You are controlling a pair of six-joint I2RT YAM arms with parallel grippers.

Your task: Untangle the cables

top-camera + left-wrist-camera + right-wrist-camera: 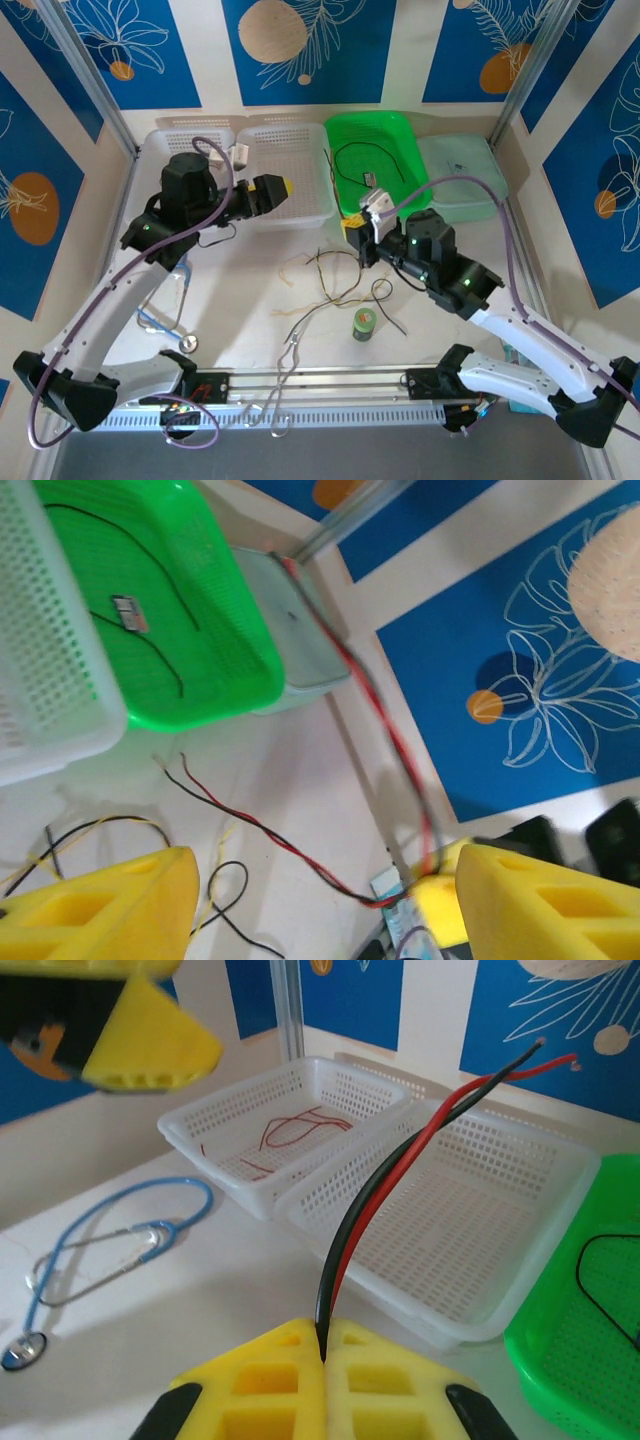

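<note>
Right tool (325, 1345) — clamped on red-black cable pair (385, 1178).

1. The red-black pair (385, 1175) rose taut and slanted from the closed right gripper (325, 1345), with its two free ends split apart at the top.
2. A loose tangle (335, 275) of black and tan wires lay mid-table (250, 300), its loops crossing.
3. A black cable (158, 652) lay curved in the green tray (400, 130).
4. A thin red wire (300, 1122) lay crumpled in the far white basket (215, 1165).
</note>
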